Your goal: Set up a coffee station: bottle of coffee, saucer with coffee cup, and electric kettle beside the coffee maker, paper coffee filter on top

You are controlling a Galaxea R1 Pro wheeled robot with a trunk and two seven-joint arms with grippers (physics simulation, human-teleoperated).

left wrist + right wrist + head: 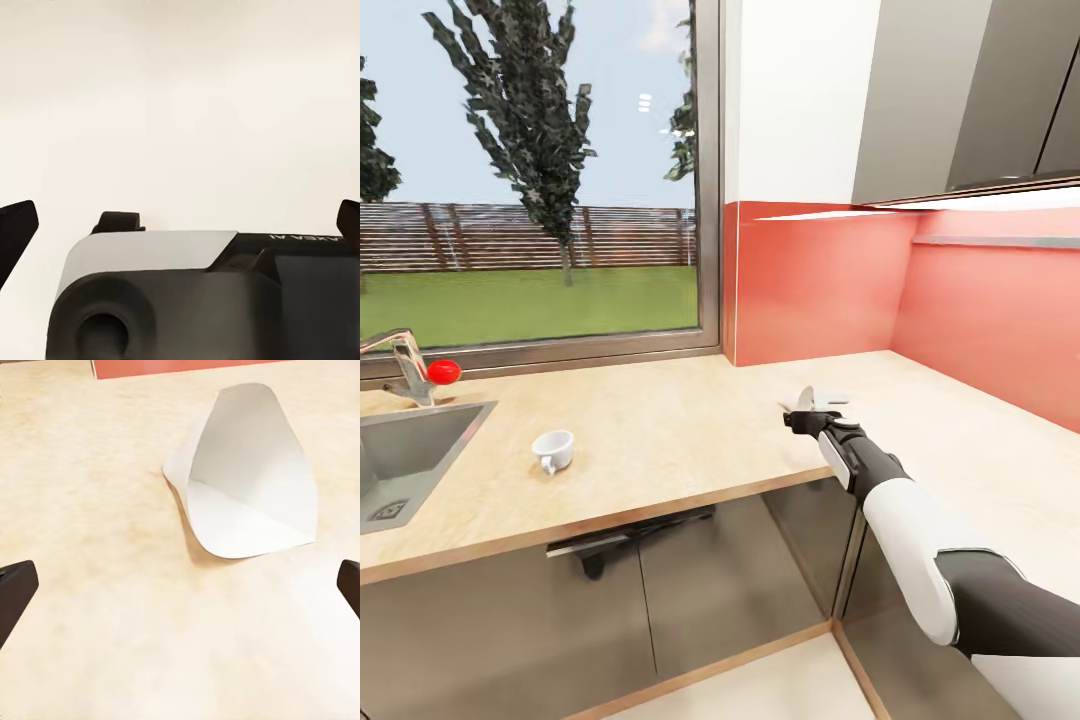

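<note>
The white paper coffee filter (247, 480) stands as a folded cone on the light tan kitchen countertop (660, 440), close to the red backsplash corner. My right gripper (180, 596) is open just short of the paper coffee filter (808, 399), its two dark fingertips spread wide and holding nothing. In the head view the right gripper (798, 417) reaches over the counter's inner corner. The small white coffee cup (553, 450) sits on the counter to the left, near the sink. My left gripper (180, 232) is open over a pale surface, above a grey and black part of the robot.
A steel sink (400, 460) with a faucet (405, 365) and a red knob (443, 372) fills the counter's left end. The red backsplash (810, 290) and grey upper cabinets (970, 100) bound the corner. A window (530, 170) runs behind the counter.
</note>
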